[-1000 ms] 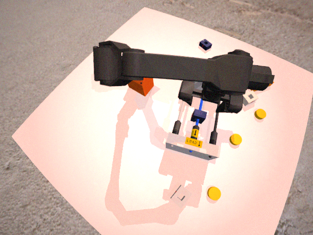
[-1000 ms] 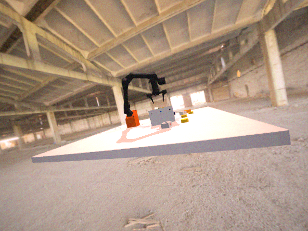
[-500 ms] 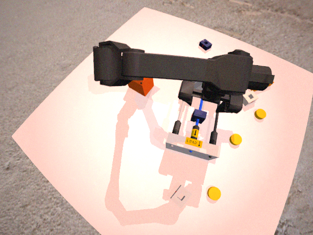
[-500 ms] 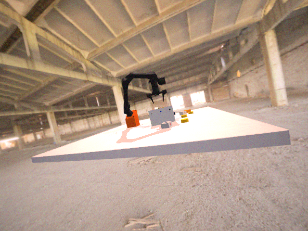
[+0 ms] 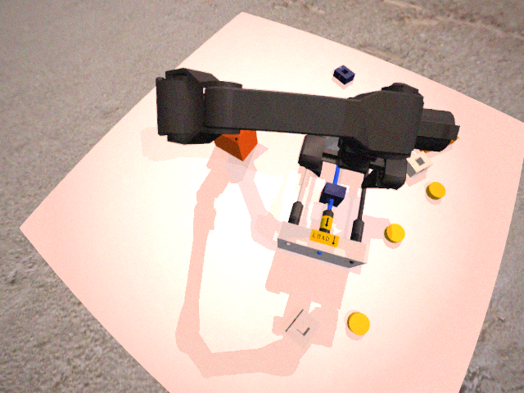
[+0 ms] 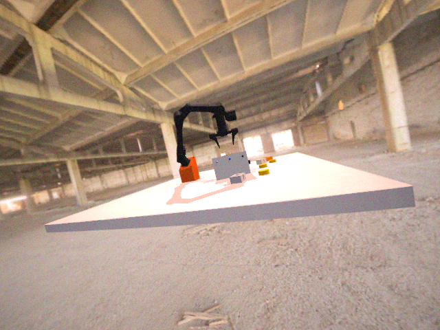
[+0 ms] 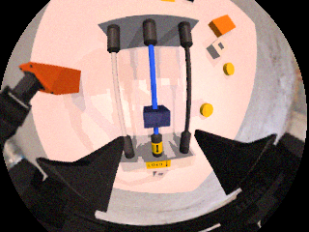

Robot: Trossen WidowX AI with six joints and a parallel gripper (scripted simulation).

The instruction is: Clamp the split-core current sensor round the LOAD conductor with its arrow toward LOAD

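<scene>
The navy sensor (image 5: 333,193) (image 7: 156,117) sits around the blue conductor (image 5: 336,174) (image 7: 153,77), near a yellow arrow sleeve (image 5: 326,222) (image 7: 156,145). That arrow points at the yellow LOAD label (image 5: 324,237) (image 7: 158,164) on the end plate (image 6: 231,168). The sensor's own arrow and latch cannot be made out, nor whether it is fully shut. My gripper (image 6: 226,145) (image 7: 160,136) is wide open and empty, above the fixture. Its fingers stand apart on either side and do not touch the sensor.
A white conductor (image 7: 116,87) and a black one (image 7: 188,92) flank the blue one. Another navy block (image 5: 343,74) lies at the back. White blocks (image 5: 418,164) (image 5: 304,327) and yellow discs (image 5: 435,191) (image 5: 395,232) (image 5: 359,323) lie around. An orange block (image 5: 243,146) (image 6: 189,172) is at the arm's base.
</scene>
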